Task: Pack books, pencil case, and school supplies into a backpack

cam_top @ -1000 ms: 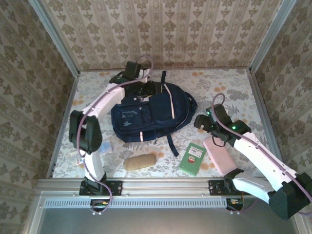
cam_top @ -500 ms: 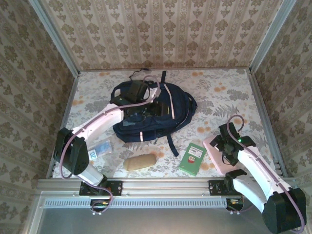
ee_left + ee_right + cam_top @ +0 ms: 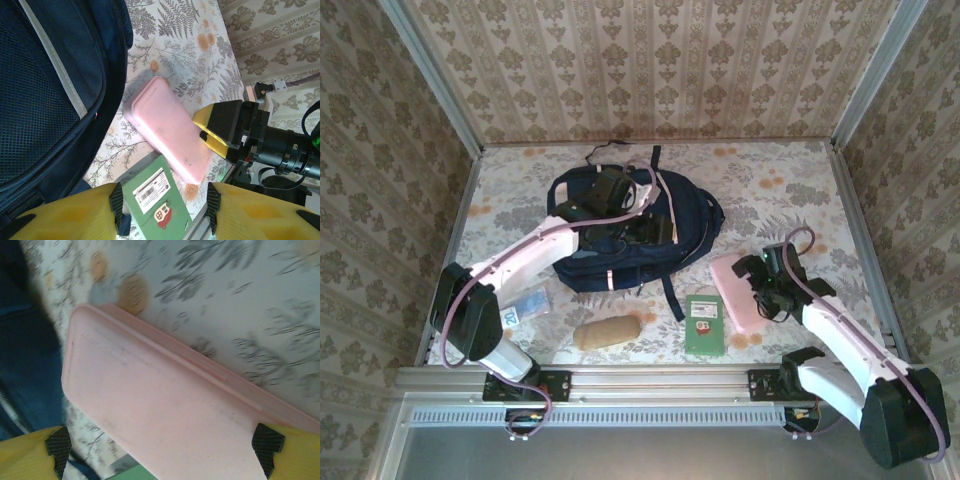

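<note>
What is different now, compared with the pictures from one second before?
The open right end effector came toward the near edge, onto the pink pencil case, and slid it left toward the backpack. The green book shifted left and turned a little. The left end effector drew back from the backpack's far end to over it. No grasp shows. The tan pouch and blue packet stayed.

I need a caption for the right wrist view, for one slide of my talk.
Open right gripper above the pink pencil case on the floral table, navy backpack at left.
</note>
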`<action>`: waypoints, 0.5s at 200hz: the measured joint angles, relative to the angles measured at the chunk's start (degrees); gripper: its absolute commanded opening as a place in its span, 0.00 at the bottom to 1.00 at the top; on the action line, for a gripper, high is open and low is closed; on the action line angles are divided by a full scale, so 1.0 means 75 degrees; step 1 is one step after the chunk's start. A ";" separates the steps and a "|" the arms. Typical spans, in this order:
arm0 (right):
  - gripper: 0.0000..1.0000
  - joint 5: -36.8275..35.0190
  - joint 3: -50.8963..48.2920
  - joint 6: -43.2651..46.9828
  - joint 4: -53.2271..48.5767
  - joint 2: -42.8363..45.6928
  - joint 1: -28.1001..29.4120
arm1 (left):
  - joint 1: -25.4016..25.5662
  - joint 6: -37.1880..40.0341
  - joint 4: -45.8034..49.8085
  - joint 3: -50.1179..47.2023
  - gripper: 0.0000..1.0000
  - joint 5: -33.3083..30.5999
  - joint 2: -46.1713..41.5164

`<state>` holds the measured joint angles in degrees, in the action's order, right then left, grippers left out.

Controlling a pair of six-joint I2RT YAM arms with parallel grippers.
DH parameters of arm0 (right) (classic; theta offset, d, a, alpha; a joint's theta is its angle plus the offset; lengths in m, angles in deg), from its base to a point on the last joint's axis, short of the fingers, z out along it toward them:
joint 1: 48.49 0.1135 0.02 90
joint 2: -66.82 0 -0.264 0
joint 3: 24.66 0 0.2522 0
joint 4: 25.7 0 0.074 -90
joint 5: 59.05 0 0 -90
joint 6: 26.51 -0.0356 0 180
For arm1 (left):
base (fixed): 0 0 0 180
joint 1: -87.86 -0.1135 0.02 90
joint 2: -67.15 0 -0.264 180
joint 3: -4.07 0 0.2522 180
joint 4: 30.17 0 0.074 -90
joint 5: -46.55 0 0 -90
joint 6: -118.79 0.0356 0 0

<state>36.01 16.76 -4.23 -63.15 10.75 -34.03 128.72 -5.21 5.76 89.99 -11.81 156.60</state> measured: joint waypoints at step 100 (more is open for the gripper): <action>1.00 -0.0839 0.1591 0.3433 -0.1422 -0.0801 0.1067 | 0.0169 -0.0029 -0.0117 -0.0149 0.51 0.0000 0.0297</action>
<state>29.71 28.69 21.52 -73.81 4.74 -26.03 129.98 -5.43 4.89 88.87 -11.81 158.83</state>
